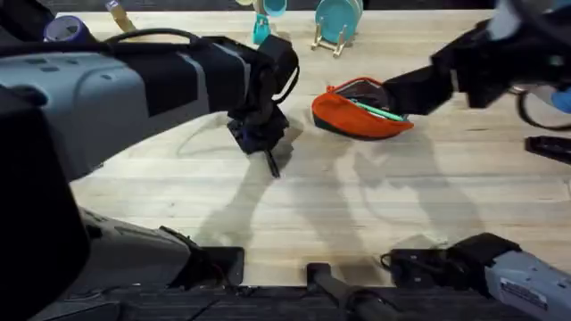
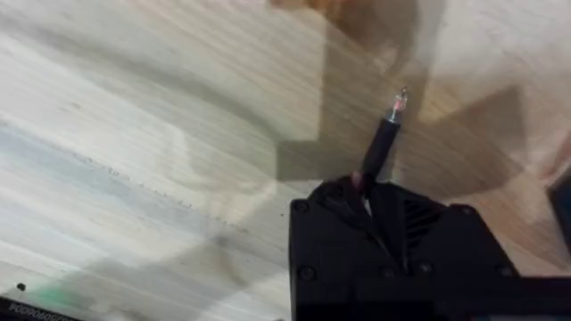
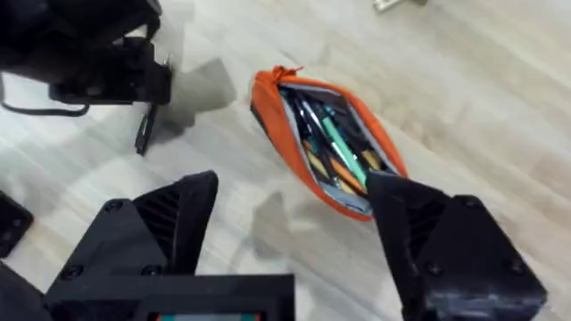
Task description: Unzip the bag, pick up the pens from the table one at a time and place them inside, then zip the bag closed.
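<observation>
The orange bag [image 1: 361, 114] lies unzipped on the table [image 1: 357, 214], right of centre, with a light green pen [image 1: 375, 111] and other pens inside it. In the right wrist view the open bag [image 3: 326, 143] sits just beyond my right gripper [image 3: 294, 241], whose fingers are spread wide apart with nothing between them. Seen from overhead, my right gripper [image 1: 401, 96] hovers at the bag's right end. My left gripper [image 1: 259, 134] is left of the bag, shut on a black pen [image 2: 382, 147] with a reddish tip; the pen [image 1: 272, 165] pokes out below the fingers, above the table.
A teal round stand [image 1: 337, 20] and a small teal item [image 1: 261, 27] stand at the back edge. A purple object [image 1: 67, 28] is at the back left. A black object [image 1: 549, 147] lies at the right edge. Bare wood spreads across the front middle.
</observation>
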